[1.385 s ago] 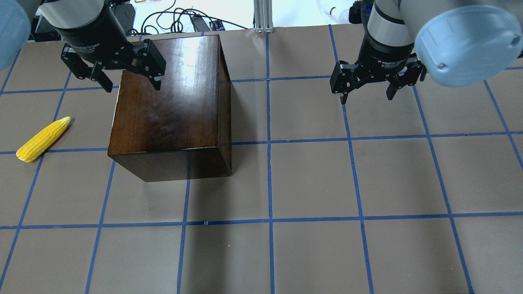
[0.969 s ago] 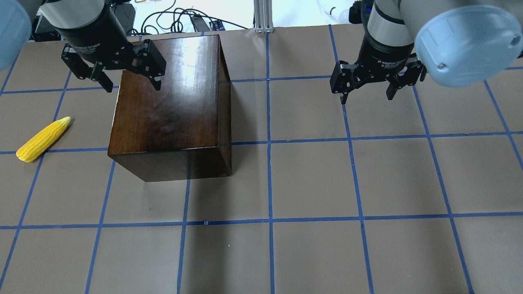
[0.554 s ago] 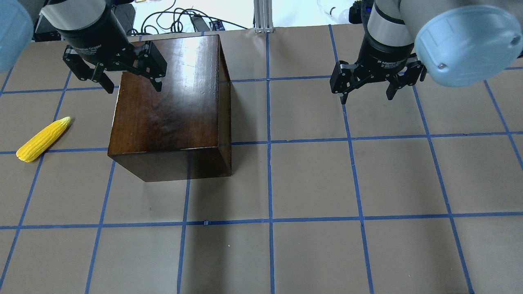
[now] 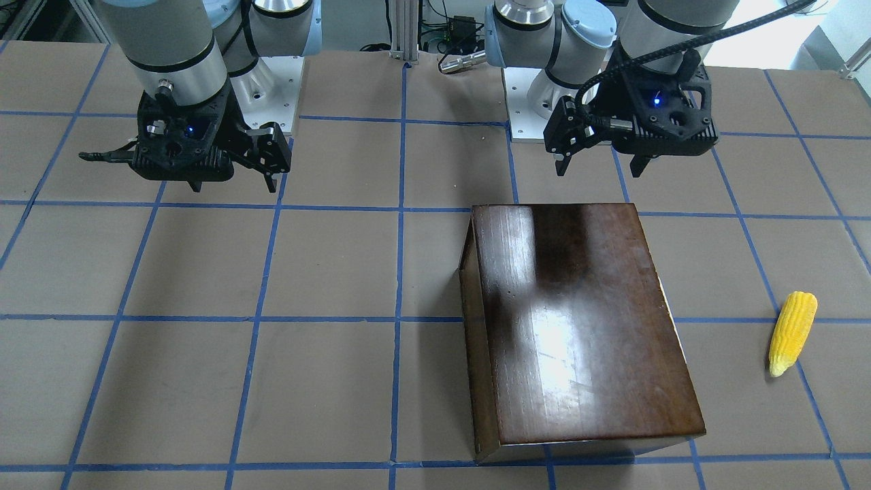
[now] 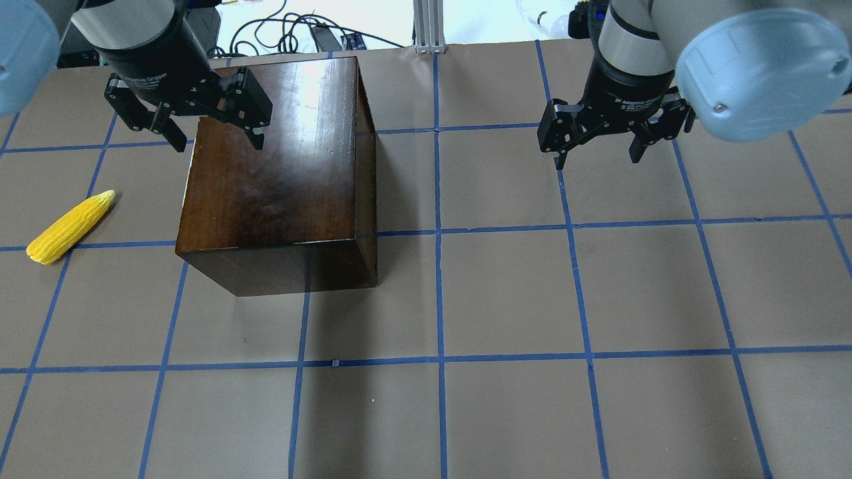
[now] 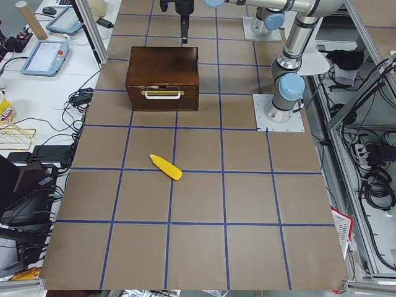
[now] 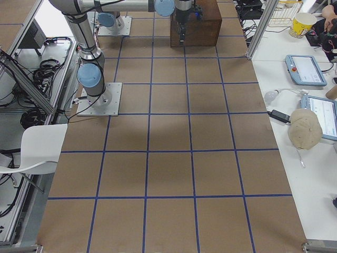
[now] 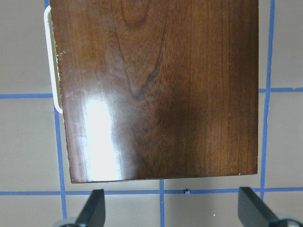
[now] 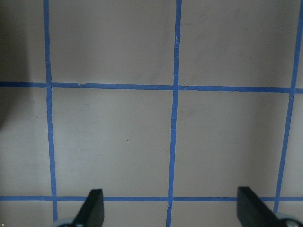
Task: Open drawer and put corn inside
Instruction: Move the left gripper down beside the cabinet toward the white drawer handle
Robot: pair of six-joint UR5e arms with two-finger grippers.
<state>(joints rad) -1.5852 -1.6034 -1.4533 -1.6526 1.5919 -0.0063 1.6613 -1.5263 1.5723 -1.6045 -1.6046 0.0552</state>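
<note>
Currently the dark-fronted wooden drawer (image 6: 185, 99) sits shut in the glossy dark-brown wooden box (image 5: 279, 153), its pale handle (image 6: 163, 94) facing the counter's (image 5: 506, 299) left edge. Your left end effector (image 5: 216, 140) hovers spread wide above the box top, and the right end effector (image 5: 598, 158) hangs wide over bare counter. If you pull the handle unbraced, the box may slide toward the bright yellow tapered corn cob (image 5: 70, 226) near that left edge.
</note>
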